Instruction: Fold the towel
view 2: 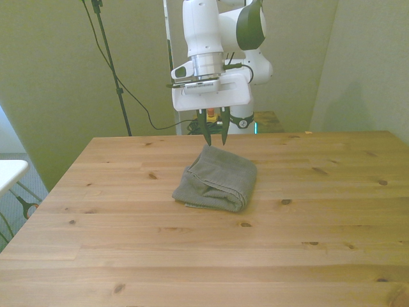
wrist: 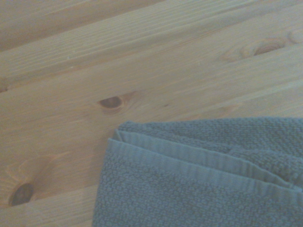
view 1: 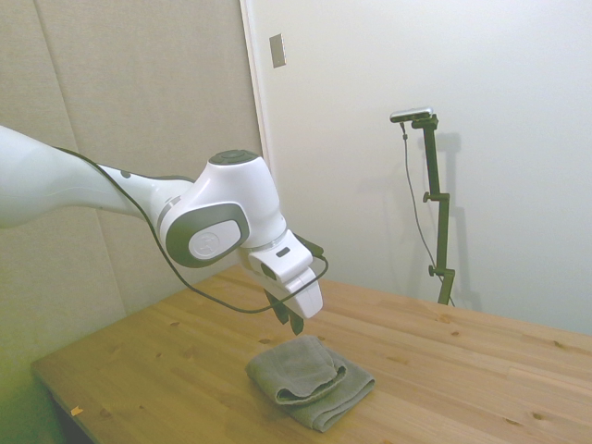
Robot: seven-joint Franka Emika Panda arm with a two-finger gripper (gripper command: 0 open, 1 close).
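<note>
The gray-olive towel (view 1: 310, 379) (view 2: 216, 178) lies folded in thick layers on the wooden table (view 2: 192, 256), near its middle. My gripper (view 1: 290, 319) (view 2: 215, 136) hangs just above the towel's far edge, open, with nothing between its dark fingers (view 2: 207, 135). It does not touch the cloth. The wrist view shows a layered corner of the towel (wrist: 199, 184) lying flat on the planks.
Bare wood (view 1: 481, 388) surrounds the towel on all sides. A black cable (view 2: 128, 89) hangs behind the table's far edge.
</note>
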